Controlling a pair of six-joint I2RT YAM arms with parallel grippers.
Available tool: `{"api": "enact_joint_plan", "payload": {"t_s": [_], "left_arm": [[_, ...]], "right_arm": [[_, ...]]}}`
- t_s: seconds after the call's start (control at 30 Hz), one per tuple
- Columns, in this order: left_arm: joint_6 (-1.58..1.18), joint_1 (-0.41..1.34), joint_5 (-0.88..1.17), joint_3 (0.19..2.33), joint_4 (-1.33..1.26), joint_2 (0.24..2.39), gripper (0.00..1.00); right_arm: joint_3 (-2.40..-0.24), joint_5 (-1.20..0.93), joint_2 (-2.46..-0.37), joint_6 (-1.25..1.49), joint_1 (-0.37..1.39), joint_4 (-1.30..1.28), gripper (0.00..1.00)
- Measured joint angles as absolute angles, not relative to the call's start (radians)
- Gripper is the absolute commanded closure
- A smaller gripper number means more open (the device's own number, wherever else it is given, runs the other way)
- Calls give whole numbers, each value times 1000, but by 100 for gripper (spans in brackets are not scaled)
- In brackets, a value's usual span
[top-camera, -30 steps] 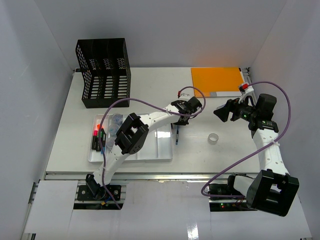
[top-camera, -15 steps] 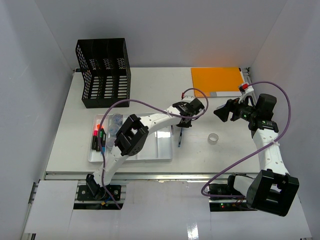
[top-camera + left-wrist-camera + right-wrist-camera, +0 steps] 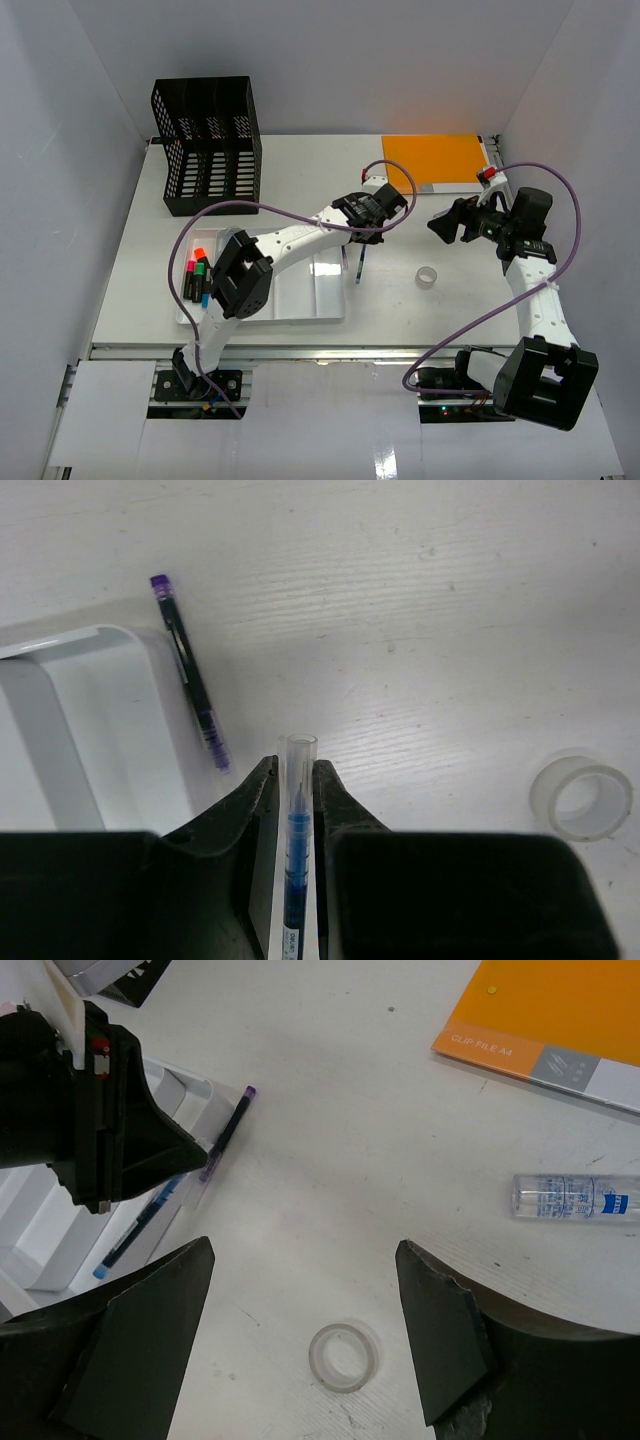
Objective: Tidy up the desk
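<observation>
The desk [image 3: 300, 180] is a white tabletop. My left gripper [image 3: 364, 236] is shut on a blue pen with a clear cap [image 3: 296, 820], held lengthwise between the fingers just right of the white tray's corner. The pen also shows in the top view [image 3: 361, 270] and in the right wrist view [image 3: 140, 1228]. A purple pen [image 3: 190, 680] lies on the desk against the tray's edge; it also shows in the right wrist view [image 3: 228, 1135]. My right gripper [image 3: 434, 226] is open and empty, hovering behind a clear tape ring [image 3: 343, 1357].
The white tray [image 3: 300, 300] holds several markers [image 3: 197, 275] at its left end. A black file rack [image 3: 207, 145] stands at the back left. An orange clip file [image 3: 435, 160] lies at the back right, with a small clear tube [image 3: 575, 1198] near it. The tape ring [image 3: 427, 276] lies right of centre.
My left gripper has shifted slightly right with the blue pen. The left arm's elbow has swung left, toward the markers in the tray. The right arm has not moved.
</observation>
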State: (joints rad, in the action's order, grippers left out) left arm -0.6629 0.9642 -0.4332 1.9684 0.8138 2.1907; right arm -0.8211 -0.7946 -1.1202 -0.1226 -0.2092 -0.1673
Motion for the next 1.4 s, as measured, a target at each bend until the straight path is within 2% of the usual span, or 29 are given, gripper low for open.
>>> {"api": "enact_joint_plan", "payload": {"t_s": [0.33,0.9,1.3,1.4], "left_arm": [[-645,918,-511,1726,808,1992,81],[-616,602,-628,1225,773,1607,79],[-592,569,-588,1121,714,1603,44],[-586,569,-570,1121,701,1600,39]], "right_arm": [[-821,-788,-1121,-123,-209,-167,20],[-821,-787,-1124,-127,-209,-165,20],[-821,-830,-1159,-156,-205,-170,18],[-828,-845,-1195,-181,-159,-190,17]]}}
